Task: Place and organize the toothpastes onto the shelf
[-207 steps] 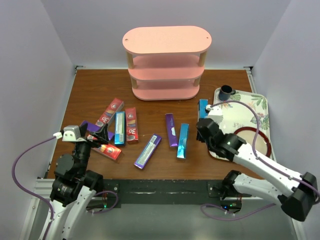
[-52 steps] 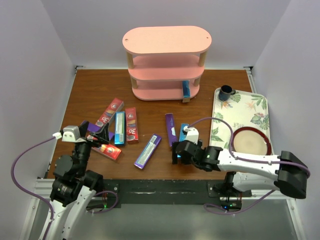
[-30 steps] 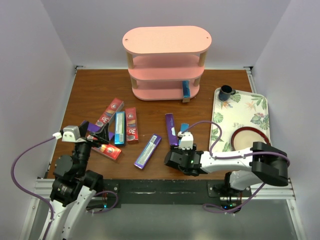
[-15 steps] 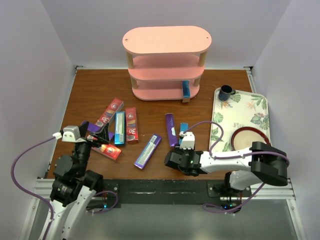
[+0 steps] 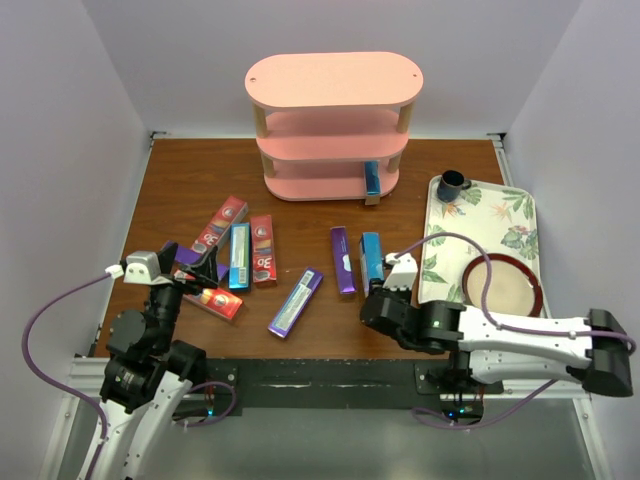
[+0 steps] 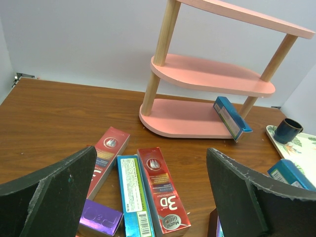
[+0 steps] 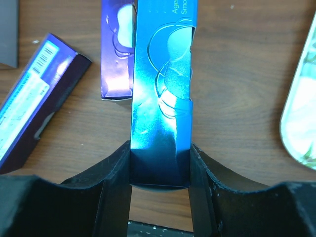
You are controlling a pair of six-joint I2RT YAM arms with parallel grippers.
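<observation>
My right gripper is shut on the near end of a shiny blue toothpaste carton, which points towards the pink shelf. Another blue carton stands on the shelf's bottom tier. A purple carton lies just left of the held one, and a second purple one farther left. My left gripper hangs open over a cluster of red cartons, a blue one and a purple one.
A floral tray lies at the right, close to my right arm, with a dark mug and a red-rimmed plate on it. Walls close in the table on three sides.
My right jaws have closed on the blue carton, and the right arm has swung to the right, so the carton now lies straight beside the purple one. The left arm has not moved.
</observation>
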